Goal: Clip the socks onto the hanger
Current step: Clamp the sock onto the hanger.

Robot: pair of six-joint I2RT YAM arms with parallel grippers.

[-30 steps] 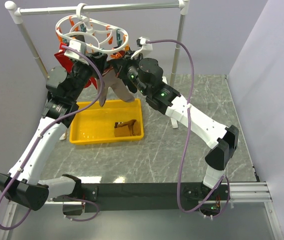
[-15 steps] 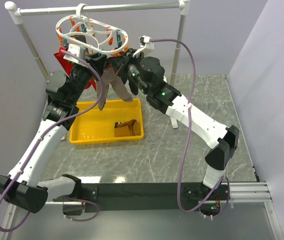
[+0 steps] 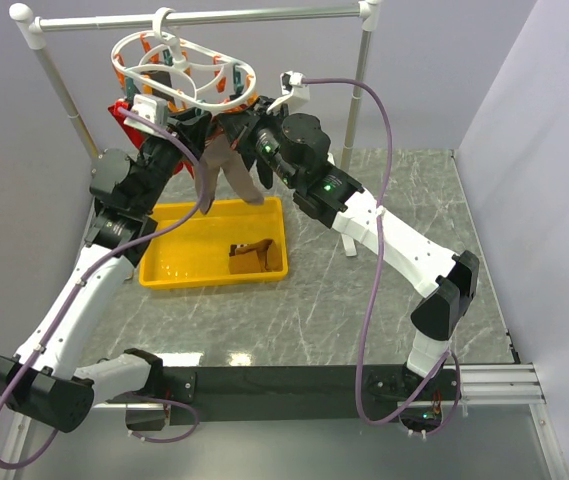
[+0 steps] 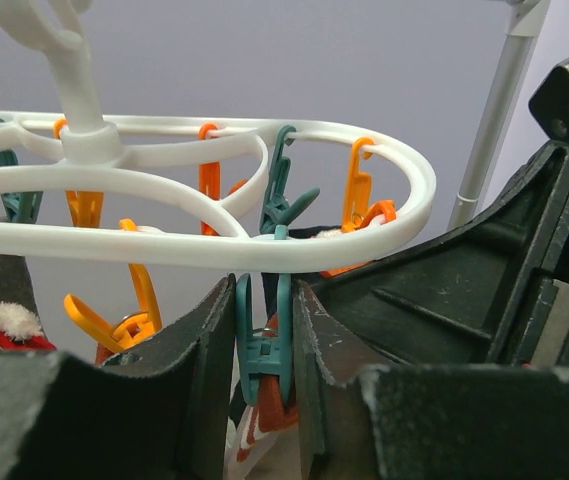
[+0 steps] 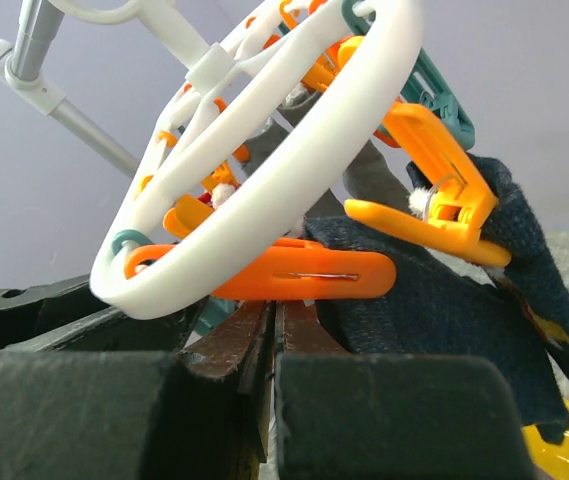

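Left end effector (image 4: 264,305) clamps half-hidden teal clothespin (image 4: 262,352).

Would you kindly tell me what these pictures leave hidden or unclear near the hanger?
Left wrist: lower end of the teal clothespin, behind the left pincer.
Right wrist: the dark sock, cut off at the right edge.
Top external: the brown sock in the yellow bin, too small for detail.

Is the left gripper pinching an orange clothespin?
No, the left gripper is closed on a teal clothespin that hangs from the rim of the hanger.
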